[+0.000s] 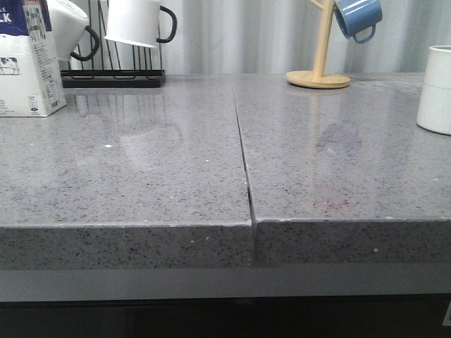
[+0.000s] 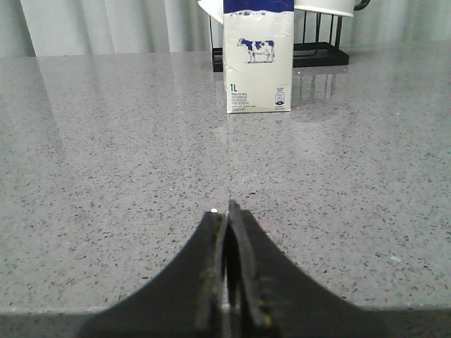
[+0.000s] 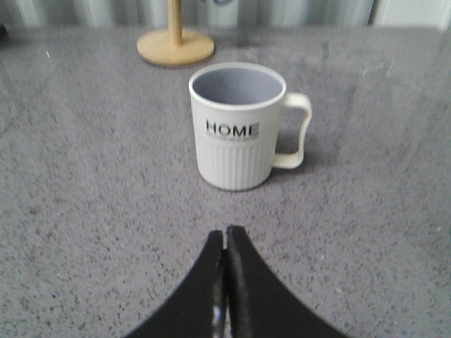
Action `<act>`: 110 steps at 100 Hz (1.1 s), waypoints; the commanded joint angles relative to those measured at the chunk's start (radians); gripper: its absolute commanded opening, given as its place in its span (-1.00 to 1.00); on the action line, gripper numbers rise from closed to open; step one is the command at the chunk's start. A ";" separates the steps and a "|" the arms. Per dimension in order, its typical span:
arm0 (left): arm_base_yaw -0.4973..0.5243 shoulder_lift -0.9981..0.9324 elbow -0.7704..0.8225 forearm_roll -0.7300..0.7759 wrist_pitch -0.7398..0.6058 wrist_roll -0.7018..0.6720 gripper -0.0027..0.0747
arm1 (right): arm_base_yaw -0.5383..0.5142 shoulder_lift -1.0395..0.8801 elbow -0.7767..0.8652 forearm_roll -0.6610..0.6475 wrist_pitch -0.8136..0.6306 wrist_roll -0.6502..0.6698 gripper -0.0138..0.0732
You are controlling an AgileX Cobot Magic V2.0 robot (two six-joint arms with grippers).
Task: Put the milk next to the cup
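The milk (image 1: 27, 60), a tall white carton with a dark blue top and a cow picture, stands upright at the far left of the grey counter. In the left wrist view the milk (image 2: 258, 60) is well ahead of my left gripper (image 2: 225, 210), which is shut and empty. The cup (image 1: 435, 88), a white ribbed mug, stands at the far right edge. In the right wrist view the cup (image 3: 236, 130) shows its "HOME" lettering and white handle, a short way ahead of my right gripper (image 3: 225, 231), shut and empty. Neither gripper shows in the front view.
A black wire rack (image 1: 113, 74) with white black-handled mugs (image 1: 141, 21) stands behind the milk. A wooden mug tree (image 1: 318, 76) with a blue mug (image 1: 358, 17) stands at the back right. A seam (image 1: 243, 151) splits the counter (image 1: 155, 176) down the middle.
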 commanded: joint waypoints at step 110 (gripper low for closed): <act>-0.007 -0.030 0.043 0.000 -0.080 -0.007 -0.98 | -0.253 0.833 -0.054 -0.032 -0.943 -0.005 0.37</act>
